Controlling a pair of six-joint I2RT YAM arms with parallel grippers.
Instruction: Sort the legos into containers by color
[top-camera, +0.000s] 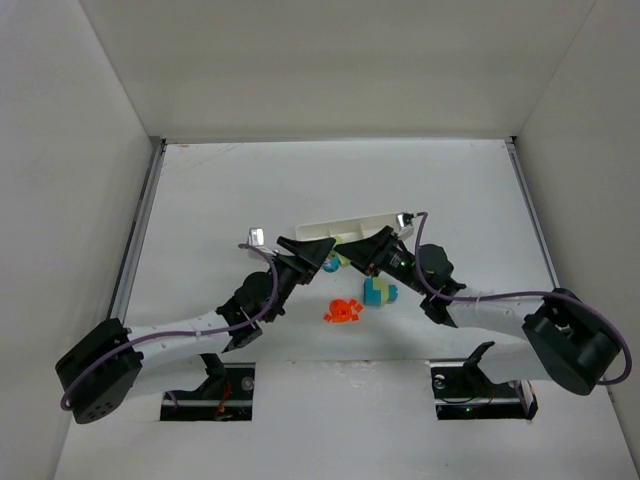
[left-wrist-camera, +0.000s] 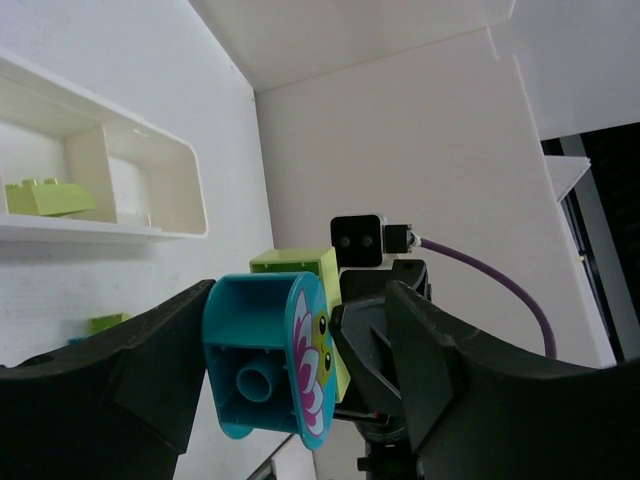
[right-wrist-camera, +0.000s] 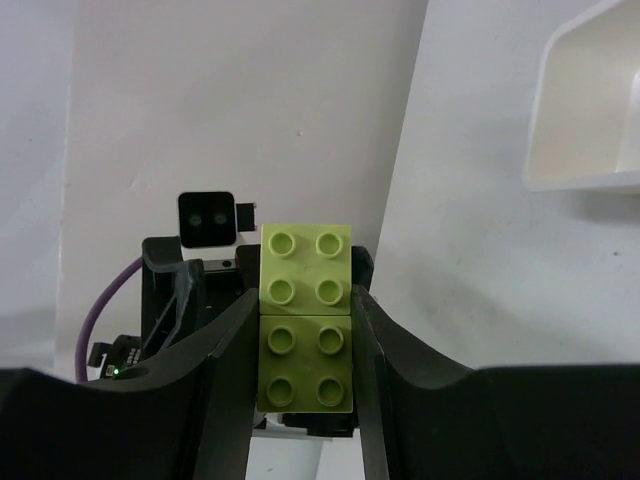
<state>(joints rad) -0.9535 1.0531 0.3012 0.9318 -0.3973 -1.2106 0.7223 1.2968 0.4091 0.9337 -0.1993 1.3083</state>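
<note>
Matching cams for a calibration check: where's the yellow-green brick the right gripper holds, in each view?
Top external: yellow-green brick at centre, just below the white tray.
Left wrist: centre, behind the teal brick.
Right wrist: bottom centre, clamped in the right gripper.
Shared landmark: the white tray, in all three.

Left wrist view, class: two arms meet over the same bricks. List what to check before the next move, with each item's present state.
1. Right end effector grips the yellow-green brick: ok.
2. Teal brick sits between the fingers of the left end effector: ok.
3. Left fingers clamped on it: not ok, gap beside one finger.
4. The two bricks separated: not ok, they look joined.
5. Tray has a yellow-green compartment: ok, a lime brick lies there.
6. Orange bricks sorted: not ok, on the table.
</note>
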